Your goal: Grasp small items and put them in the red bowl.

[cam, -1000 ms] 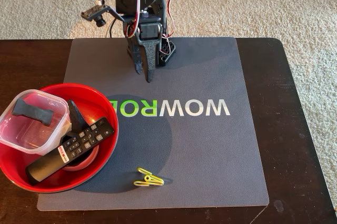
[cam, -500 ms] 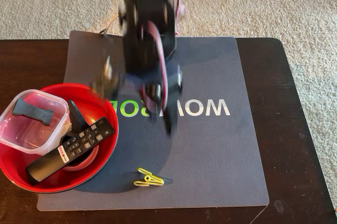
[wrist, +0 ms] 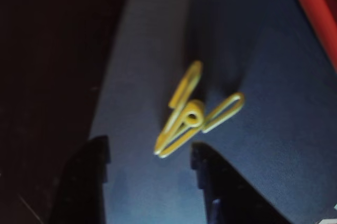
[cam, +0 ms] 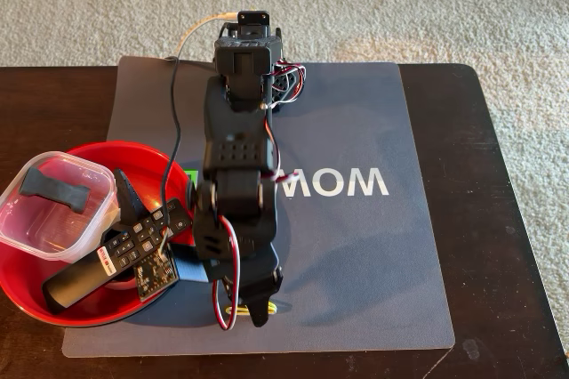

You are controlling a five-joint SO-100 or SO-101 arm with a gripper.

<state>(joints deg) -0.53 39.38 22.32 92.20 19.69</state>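
The yellow clip lies on the grey mat, just ahead of my gripper (wrist: 149, 148). It is open, with a dark finger on each side of the clip and nothing held. In the fixed view the gripper (cam: 253, 310) hangs low over the clip (cam: 235, 310), which it mostly covers. The red bowl (cam: 156, 170) sits at the left. It holds a clear square tub (cam: 44, 219) with a short black ridged bar (cam: 55, 188) inside, a black angular piece (cam: 127, 197) and a black remote (cam: 107, 259).
The grey mat (cam: 373, 254) with its logo covers the middle of a dark wooden table (cam: 516, 219), with beige carpet beyond. My arm (cam: 236, 157) stretches from the far edge down the mat. The wrist camera board (cam: 156, 268) overhangs the bowl's right rim (wrist: 310, 3).
The arm swung from upright at the far edge, forward and down across the mat. The gripper now hovers at the yellow clip near the front. The bowl and its contents have not moved.
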